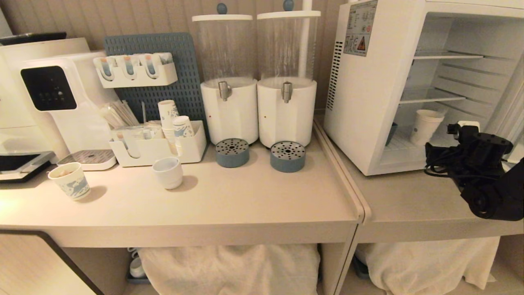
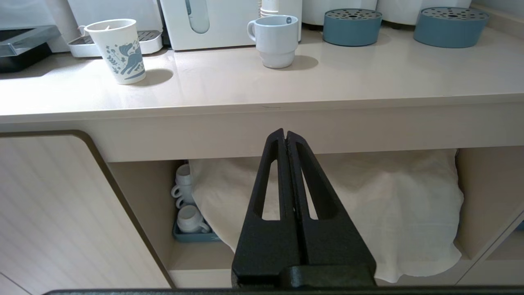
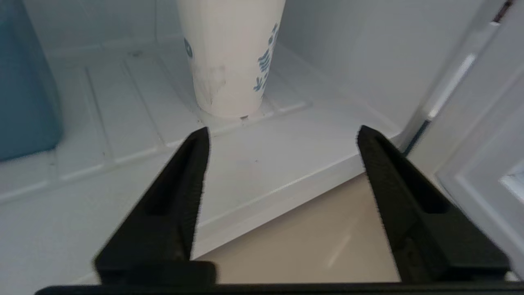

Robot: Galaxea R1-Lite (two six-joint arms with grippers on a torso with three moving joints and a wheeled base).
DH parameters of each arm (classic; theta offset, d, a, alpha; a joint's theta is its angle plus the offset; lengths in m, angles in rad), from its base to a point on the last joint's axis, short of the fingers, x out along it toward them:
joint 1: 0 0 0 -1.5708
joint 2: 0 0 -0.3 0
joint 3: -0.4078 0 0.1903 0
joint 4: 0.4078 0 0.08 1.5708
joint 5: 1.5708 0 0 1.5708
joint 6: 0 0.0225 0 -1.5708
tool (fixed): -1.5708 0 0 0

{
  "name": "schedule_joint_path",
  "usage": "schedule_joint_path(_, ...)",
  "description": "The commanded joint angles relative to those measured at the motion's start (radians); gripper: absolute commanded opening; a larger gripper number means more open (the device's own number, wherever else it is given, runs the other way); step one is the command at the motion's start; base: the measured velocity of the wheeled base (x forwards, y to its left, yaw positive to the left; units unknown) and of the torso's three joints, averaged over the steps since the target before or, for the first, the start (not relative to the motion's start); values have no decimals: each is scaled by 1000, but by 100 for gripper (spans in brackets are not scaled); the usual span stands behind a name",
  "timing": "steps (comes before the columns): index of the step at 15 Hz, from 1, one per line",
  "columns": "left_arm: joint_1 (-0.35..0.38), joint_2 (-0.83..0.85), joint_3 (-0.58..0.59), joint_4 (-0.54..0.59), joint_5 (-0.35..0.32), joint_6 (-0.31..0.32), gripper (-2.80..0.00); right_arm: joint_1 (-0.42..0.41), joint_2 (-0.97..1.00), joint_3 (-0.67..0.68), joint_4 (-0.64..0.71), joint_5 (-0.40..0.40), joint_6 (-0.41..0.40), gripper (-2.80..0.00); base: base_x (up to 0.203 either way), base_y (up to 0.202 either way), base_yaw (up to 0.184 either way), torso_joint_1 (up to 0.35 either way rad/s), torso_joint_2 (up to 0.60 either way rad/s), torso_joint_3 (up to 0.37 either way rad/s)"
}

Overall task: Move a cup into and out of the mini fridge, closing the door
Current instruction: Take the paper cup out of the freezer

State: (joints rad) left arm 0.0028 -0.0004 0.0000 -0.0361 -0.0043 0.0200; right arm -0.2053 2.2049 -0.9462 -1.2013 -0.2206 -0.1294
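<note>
Cup [image 1: 425, 126] on mini fridge [image 1: 368, 102] floor, door swung open, head view; left gripper [image 2: 285, 137] shut, parked below bench [image 2: 262, 82], left wrist view; right gripper [image 3: 282, 135] spread wide before cup, right wrist view, so I judge retrieval pending: advance, close.

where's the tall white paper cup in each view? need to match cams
Head view: tall white paper cup stands upright on the white mini fridge floor, low at right.
Left wrist view: not in it.
Right wrist view: top centre, beyond the open right hand, untouched.
Shared landmark: the ribbed fridge floor.
</note>
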Motion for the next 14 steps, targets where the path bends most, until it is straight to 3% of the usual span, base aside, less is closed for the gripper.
schedule_joint_path(1, 0, 0, 18, -1, 0, 0, -280, 0, 24, -22, -4, 0, -1, 0, 0, 0, 0, 0, 0, 0)
schedule_joint_path(14, 0, 2, 18, -1, 4, 0, -280, 0, 130, -262, 146, 17, 2, 0, 0, 0, 0, 0, 0, 0)
